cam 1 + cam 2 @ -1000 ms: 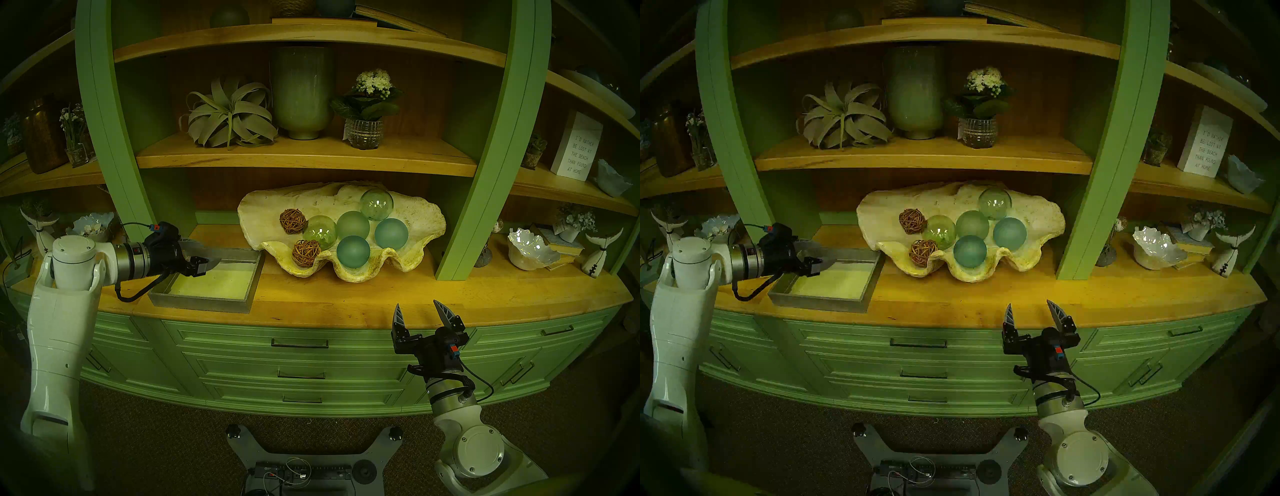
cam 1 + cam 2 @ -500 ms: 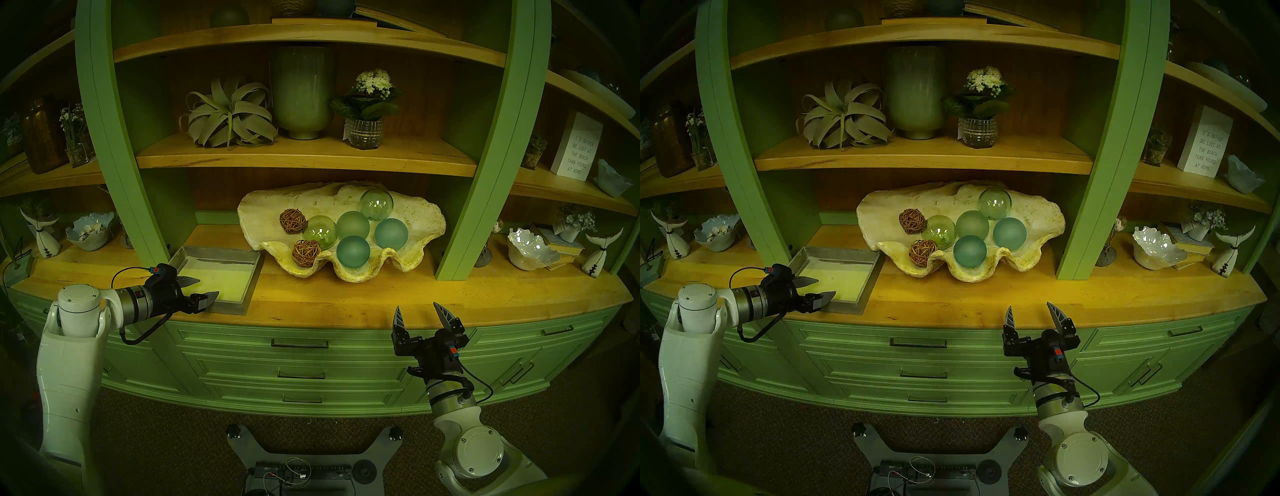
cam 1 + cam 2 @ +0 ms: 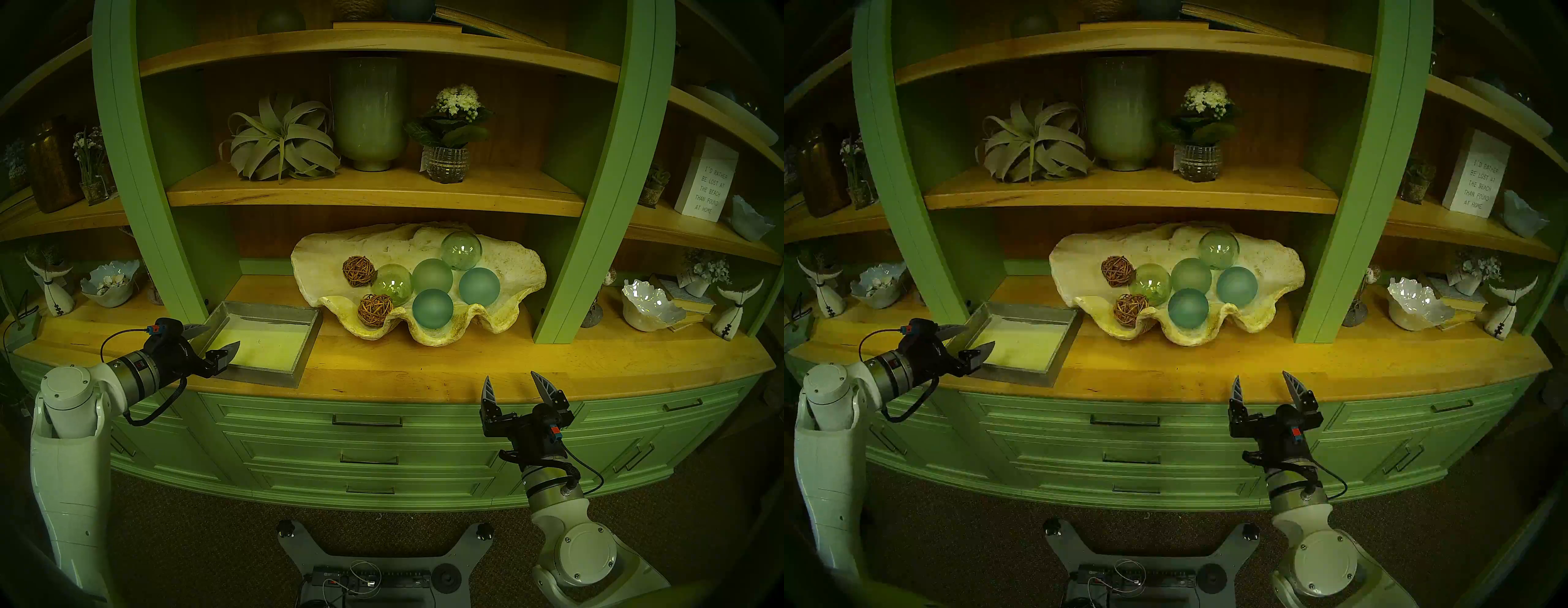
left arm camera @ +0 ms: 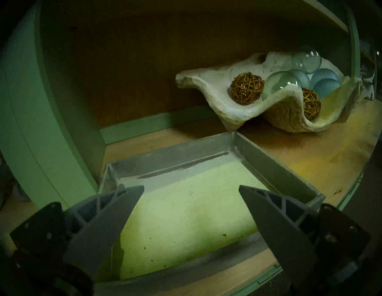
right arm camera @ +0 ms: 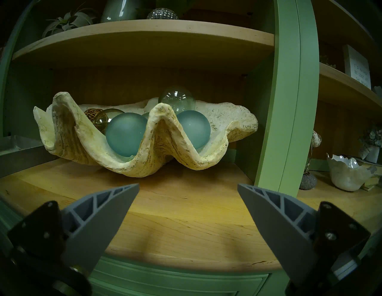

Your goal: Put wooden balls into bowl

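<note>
Both wooden balls (image 3: pixel 359 271) (image 3: pixel 375 310) lie in bowl (image 3: pixel 515 259), left end, beside glass spheres (image 3: pixel 432 308). Left tool (image 3: pixel 221 338) spread, empty, over grey tray (image 3: pixel 309 346) near-left corner. Right tool (image 3: pixel 514 382) spread, empty, off bench (image 3: pixel 403 369) near edge. Task looks done; judge: retreat clear of tray rim, leave bowl alone.

Wooden counter (image 3: pixel 424 365): clam-shell bowl (image 3: pixel 509 263) centre, grey tray (image 3: pixel 312 335) just left, touching it; small white bowls at both ends.
</note>
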Robot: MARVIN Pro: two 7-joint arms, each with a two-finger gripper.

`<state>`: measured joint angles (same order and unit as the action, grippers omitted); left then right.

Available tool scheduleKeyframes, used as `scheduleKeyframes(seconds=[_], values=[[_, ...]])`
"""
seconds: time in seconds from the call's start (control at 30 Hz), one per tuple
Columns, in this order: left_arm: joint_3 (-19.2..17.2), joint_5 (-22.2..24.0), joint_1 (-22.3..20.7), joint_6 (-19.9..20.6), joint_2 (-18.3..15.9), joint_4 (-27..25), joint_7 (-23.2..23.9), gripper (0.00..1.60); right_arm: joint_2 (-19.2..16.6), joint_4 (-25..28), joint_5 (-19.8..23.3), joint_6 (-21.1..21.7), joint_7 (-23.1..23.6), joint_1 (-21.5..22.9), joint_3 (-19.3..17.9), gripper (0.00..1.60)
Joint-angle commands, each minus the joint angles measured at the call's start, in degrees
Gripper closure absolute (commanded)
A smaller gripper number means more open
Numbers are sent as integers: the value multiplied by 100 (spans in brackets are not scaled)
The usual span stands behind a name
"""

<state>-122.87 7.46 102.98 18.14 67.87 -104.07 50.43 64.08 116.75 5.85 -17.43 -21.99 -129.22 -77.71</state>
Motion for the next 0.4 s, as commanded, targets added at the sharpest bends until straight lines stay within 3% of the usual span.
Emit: scheduleKeyframes(seconds=[0.0, 0.37], values=[[-337, 223, 202, -446, 477, -680, -154, 0, 15, 178, -13, -55, 9, 102, -2, 0], [-705, 408, 673, -1068, 1210, -1367, -409, 0, 17, 207, -13, -63, 9, 115, 3, 0]])
